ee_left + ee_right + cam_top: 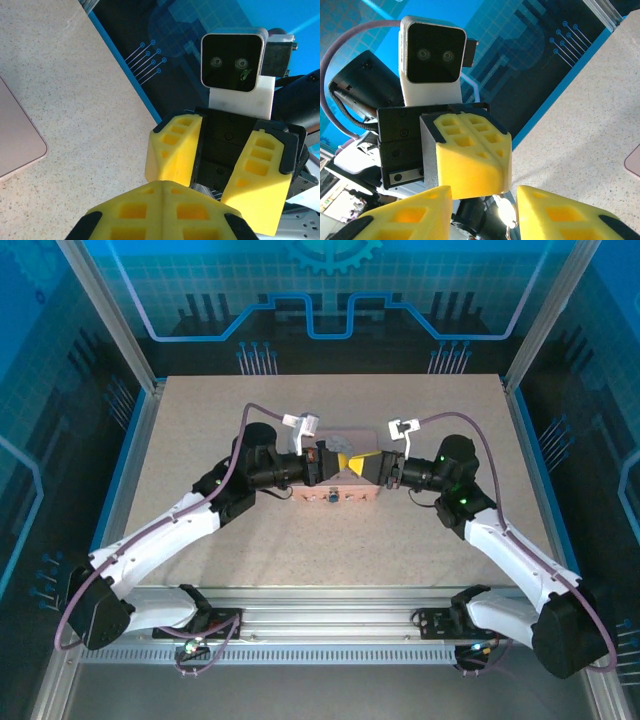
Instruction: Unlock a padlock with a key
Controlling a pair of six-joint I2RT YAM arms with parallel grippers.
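Along the bottom edge of your frame, the left gripper (162,200) shows its two yellow pads pressed flush together, with only a thin seam between them. Just above it, right of centre, the right gripper (212,185) faces you with its two yellow fingers (175,150) standing apart, its dark body visible in the gap and its white-cased wrist camera (232,60) at the upper right. At the left edge you see a rounded corner of the pink tin (15,140) lying on the speckled table (75,100), whose blue-trimmed edge runs diagonally down from the top towards centre, against the blue circuit-patterned backdrop (150,50).
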